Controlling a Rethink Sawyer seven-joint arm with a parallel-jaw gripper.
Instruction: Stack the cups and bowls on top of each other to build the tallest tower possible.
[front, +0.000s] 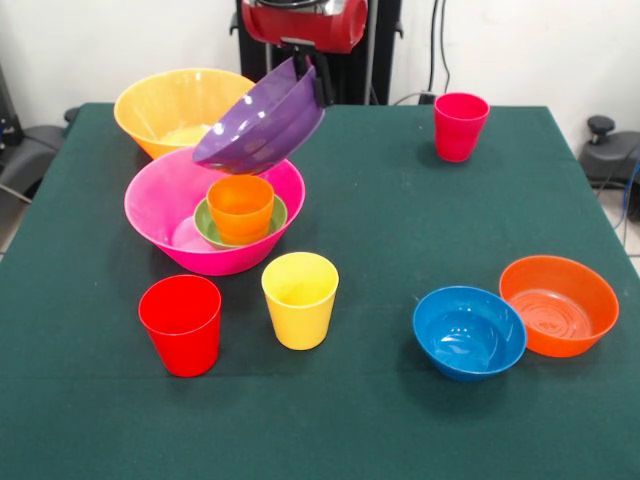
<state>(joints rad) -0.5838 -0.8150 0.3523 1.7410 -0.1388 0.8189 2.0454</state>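
green table (350, 250) — bowls (470, 332), cups (182, 325)

You look across a table (400, 420) draped in a dark green cloth that fills most of the frame, its far edge running along the upper part. Behind it you see a plain white wall (120, 40), evenly lit, with no hard shadows. In the upper right, thin dark cables (437, 50) hang down the wall. At the right edge sits a black object with a round knob (600, 126) (what it is you cannot tell). At the left edge you catch dark grey furniture (20, 140) and a strip of pale floor (8, 225).
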